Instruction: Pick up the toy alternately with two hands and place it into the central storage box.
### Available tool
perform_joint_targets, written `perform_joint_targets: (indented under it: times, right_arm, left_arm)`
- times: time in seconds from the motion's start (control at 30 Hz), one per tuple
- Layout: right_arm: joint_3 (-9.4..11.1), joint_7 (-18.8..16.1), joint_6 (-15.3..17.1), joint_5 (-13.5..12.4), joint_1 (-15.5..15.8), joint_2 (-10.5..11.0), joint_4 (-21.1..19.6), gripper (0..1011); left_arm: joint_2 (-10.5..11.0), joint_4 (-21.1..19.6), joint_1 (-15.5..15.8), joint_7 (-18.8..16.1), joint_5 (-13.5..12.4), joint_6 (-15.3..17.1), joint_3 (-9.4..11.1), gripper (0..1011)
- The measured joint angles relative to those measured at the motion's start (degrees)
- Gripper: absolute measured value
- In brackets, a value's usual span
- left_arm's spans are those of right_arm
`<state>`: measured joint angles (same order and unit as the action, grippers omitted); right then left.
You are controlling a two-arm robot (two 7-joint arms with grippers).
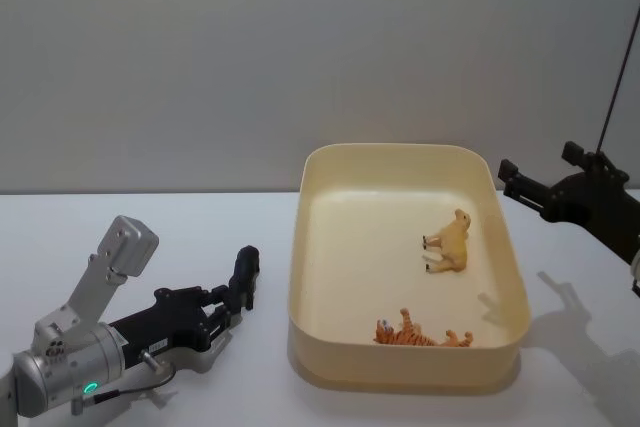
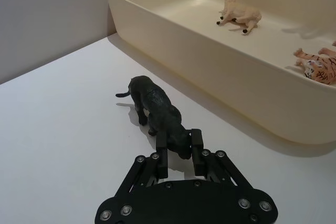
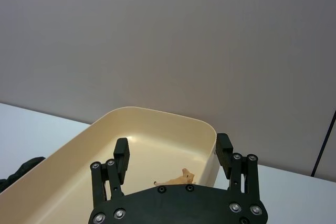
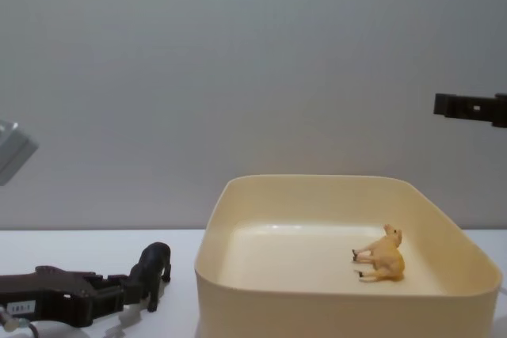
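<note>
- Currently the black panther toy (image 2: 157,111) stands on the white surface (image 2: 58,129), at 9 o'clock of the central storage box (image 1: 405,162).
- Left end effector (image 2: 179,148) grips the panther's head.
- Right end effector (image 3: 172,156) hovers spread apart at the box's 3 o'clock.
- Inside the box lie a tan animal (image 1: 450,242) and a tiger (image 1: 420,332).

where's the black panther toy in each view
Head: black panther toy lower left, left of the storage box.
Left wrist: centre, head between the left gripper fingers.
Right wrist: dark shape at the lower left edge, can't confirm.
Chest: lower left.
Landmark: the cream box beside it.
</note>
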<state>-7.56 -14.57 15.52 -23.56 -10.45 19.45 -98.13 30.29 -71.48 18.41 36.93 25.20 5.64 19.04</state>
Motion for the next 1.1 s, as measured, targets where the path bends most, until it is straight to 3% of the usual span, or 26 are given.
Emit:
perform_joint_targets:
  times: [0.3, 0.77, 0.9, 1.1]
  right_arm:
    - [0.0, 0.0, 0.0, 0.0, 0.0, 0.0, 0.0, 1001]
    - [0.0, 0.0, 0.0, 0.0, 0.0, 0.0, 0.0, 1001]
    - [0.0, 0.0, 0.0, 0.0, 0.0, 0.0, 0.0, 1001]
    - [0.0, 0.0, 0.0, 0.0, 0.0, 0.0, 0.0, 1001]
  left_arm:
    - [0.4, -1.1, -0.6, -1.2, 0.3, 0.0, -0.2, 235]
    - [3.5, -9.5, -3.3, -8.1, 1.8, -1.7, -2.5, 235]
    - [4.0, -10.7, -3.2, -8.0, 1.9, -2.0, -3.0, 235]
    - [4.4, -11.7, -1.3, -5.1, 1.7, -2.5, -3.8, 235]
